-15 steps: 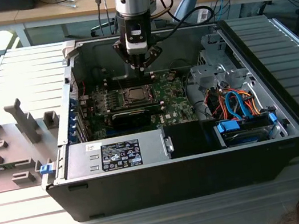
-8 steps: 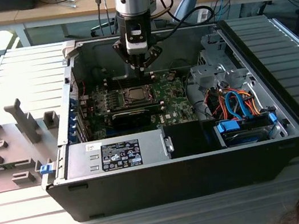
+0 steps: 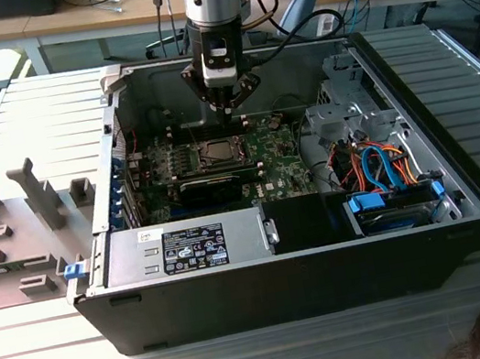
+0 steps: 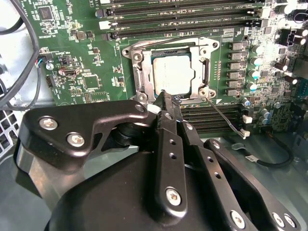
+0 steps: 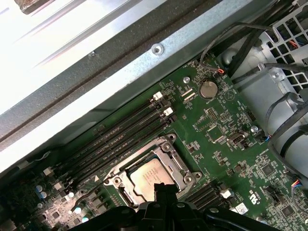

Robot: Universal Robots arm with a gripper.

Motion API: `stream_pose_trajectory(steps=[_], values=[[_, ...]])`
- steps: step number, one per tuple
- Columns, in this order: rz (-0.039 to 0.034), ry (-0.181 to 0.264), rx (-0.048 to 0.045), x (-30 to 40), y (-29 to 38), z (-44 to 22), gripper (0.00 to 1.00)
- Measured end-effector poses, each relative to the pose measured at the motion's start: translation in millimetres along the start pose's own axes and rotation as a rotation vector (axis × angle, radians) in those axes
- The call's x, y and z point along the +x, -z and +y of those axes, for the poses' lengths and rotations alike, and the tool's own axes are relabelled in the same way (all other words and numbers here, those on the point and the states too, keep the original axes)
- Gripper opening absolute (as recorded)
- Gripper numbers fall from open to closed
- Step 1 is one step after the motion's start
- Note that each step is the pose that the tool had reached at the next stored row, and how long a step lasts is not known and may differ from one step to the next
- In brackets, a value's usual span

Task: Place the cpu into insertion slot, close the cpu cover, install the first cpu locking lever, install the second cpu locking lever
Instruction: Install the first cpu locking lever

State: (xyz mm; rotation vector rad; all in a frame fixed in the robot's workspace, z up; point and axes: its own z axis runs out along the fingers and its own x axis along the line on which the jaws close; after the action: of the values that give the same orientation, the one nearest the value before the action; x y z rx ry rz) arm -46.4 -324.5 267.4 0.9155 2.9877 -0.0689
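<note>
The hand (image 4: 166, 98) is nearest in the second wrist view. Its fingers are together, with nothing visible between them, and the tips are down at the near edge of the slot (image 4: 207, 91). Just past the tips, the cpu (image 4: 175, 72) lies flat in the slot. The cover (image 4: 142, 72) is shut over it, and the silver top shows through the cover's window.

One thin lever (image 4: 226, 118) angles away from the slot's corner over the board (image 4: 86, 62), looking unlatched. A second lever (image 4: 168, 41) runs along the cover's far edge; I cannot tell if it is hooked. Beyond it are the memory slots (image 4: 183, 14), then the case wall (image 5: 144, 62).

Placing and covering look done, so the step in hand is probably a locking lever. That calls for careful aim: the tips must catch a thin wire, press it down and tuck it under its hook without scraping the board.
</note>
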Motion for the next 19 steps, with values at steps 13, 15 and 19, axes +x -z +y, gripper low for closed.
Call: stream_pose_trajectory(steps=[13, 15, 19], values=[[-0.0002, 0.005, -0.0002, 0.0, 0.0, 0.0, 0.11], [-0.0002, 0.006, -0.0002, 0.0, 0.0, 0.0, 0.11], [-0.0003, 0.008, -0.0003, 0.0, 0.0, 0.0, 0.11]])
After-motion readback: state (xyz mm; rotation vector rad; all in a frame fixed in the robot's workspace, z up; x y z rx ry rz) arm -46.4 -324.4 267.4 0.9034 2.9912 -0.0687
